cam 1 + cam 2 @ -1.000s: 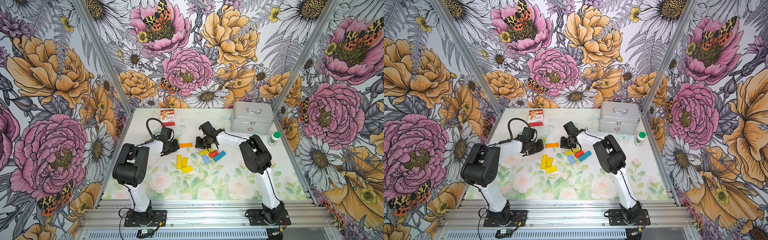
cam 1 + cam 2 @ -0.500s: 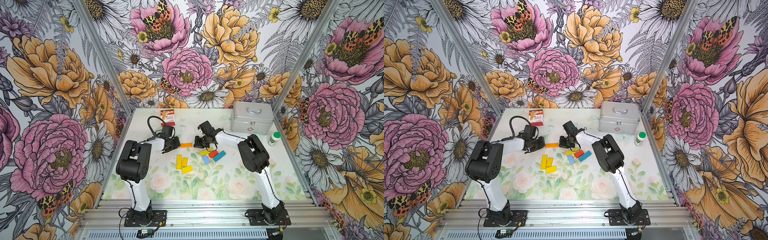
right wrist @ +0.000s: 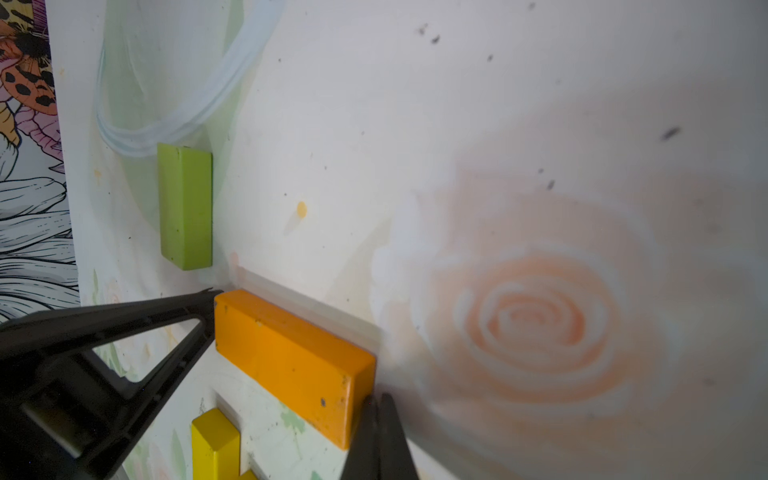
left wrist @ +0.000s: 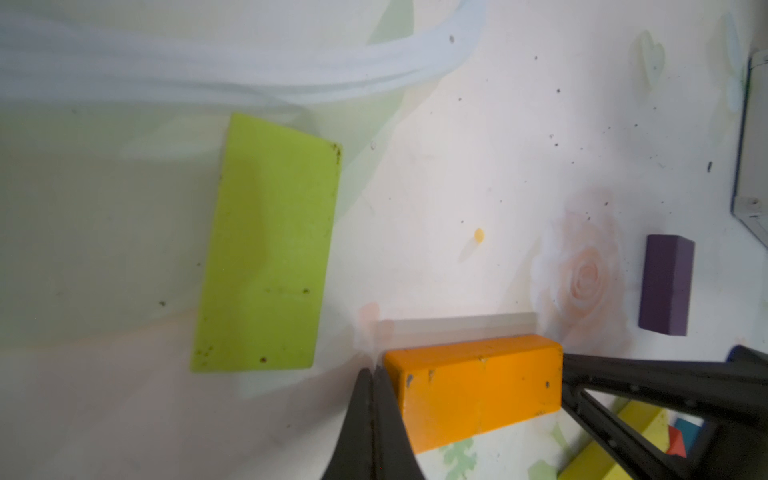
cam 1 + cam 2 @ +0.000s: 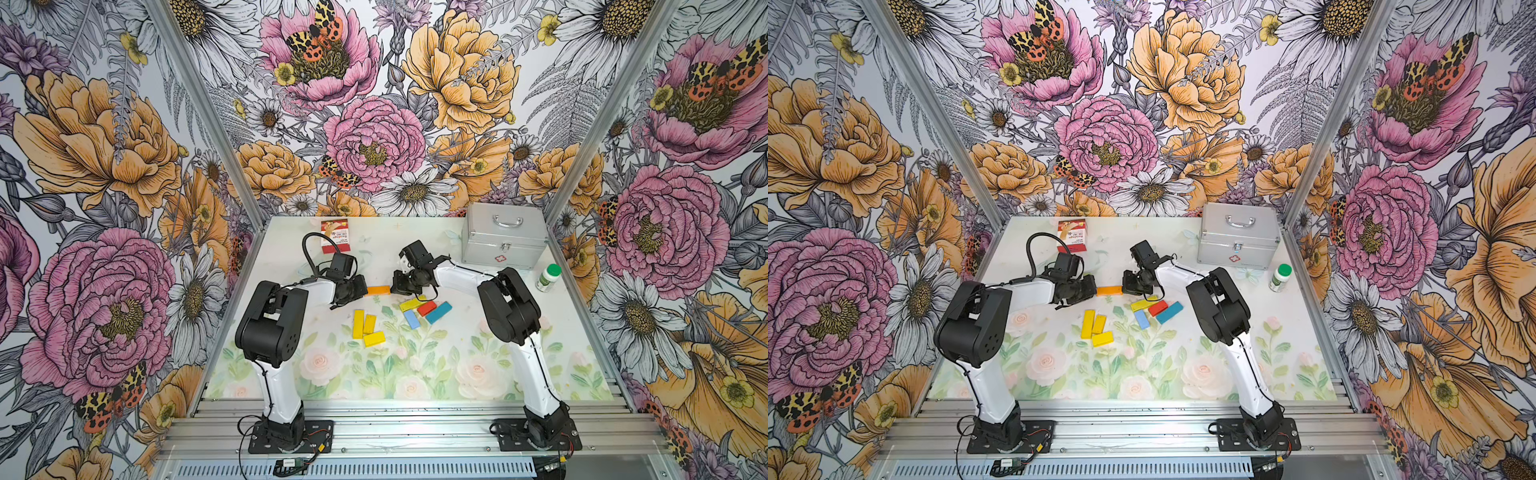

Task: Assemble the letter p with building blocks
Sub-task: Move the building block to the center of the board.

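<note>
Orange block (image 5: 378,290) lies flat on table (image 5: 478,386), on the far side of the yellow, red, lt-blue and teal blocks. Left gripper (image 4: 371,372) and right gripper (image 3: 377,400), both w/ jaws together, touch one end each; nothing is clamped.

Risk: an uneven push could pivot the block, slip it off the narrow tips, or send it into its neighbours.

Count:
- 4 yellow blocks (image 5: 358,324)
- 1 orange
- 1 red block (image 5: 427,308)
- 1 lt-blue block (image 5: 411,319)
- 1 teal block (image 5: 438,312)
- 1 green block (image 4: 266,245)
- 1 purple block (image 4: 667,284)
- 1 card box (image 5: 335,235)
- 1 metal case (image 5: 503,241)
- 1 bottle (image 5: 548,277)
</note>
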### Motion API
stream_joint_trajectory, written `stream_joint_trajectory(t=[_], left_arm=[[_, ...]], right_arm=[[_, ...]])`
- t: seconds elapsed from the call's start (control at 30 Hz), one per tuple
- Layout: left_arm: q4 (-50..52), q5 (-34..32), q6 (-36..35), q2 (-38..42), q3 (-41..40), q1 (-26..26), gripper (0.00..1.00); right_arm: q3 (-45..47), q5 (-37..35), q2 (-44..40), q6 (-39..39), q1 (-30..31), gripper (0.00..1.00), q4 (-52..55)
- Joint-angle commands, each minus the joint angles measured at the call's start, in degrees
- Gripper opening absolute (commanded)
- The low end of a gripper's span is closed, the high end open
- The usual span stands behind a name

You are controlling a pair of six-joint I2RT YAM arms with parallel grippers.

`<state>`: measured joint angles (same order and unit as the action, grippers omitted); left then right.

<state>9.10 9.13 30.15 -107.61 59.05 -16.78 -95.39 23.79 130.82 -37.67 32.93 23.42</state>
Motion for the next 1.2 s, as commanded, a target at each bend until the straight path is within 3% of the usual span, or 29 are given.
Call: stream_joint_trajectory(t=[0.0, 0.4, 0.73, 0.87, 1.17], left_arm=[[3.3, 1.3, 1.3, 0.0, -3.2, -2.3, 0.00], [2.4, -0.6, 1.9, 7.6, -10.2, -2.2, 0.00], [1.9, -0.1, 1.1, 9.8, -9.1, 3.1, 0.00], [1.4, -1.9, 1.3, 14.0, -10.5, 3.7, 0.12], [0.5, -3.6, 2.2, 22.9, -15.7, 4.0, 0.31]], right_arm=[[3.3, 0.8, -0.9, 0.5, 0.8, 0.00, 0.5], [9.4, -0.2, -4.7, 0.5, 2.3, 0.00, -0.2], [9.8, -2.5, -6.4, -0.4, 2.2, 0.00, -0.1], [10.2, -5.5, -8.7, 0.8, 2.2, 0.00, -0.1], [11.3, -9.2, -18.0, 7.7, 4.5, 0.45, 0.0]])
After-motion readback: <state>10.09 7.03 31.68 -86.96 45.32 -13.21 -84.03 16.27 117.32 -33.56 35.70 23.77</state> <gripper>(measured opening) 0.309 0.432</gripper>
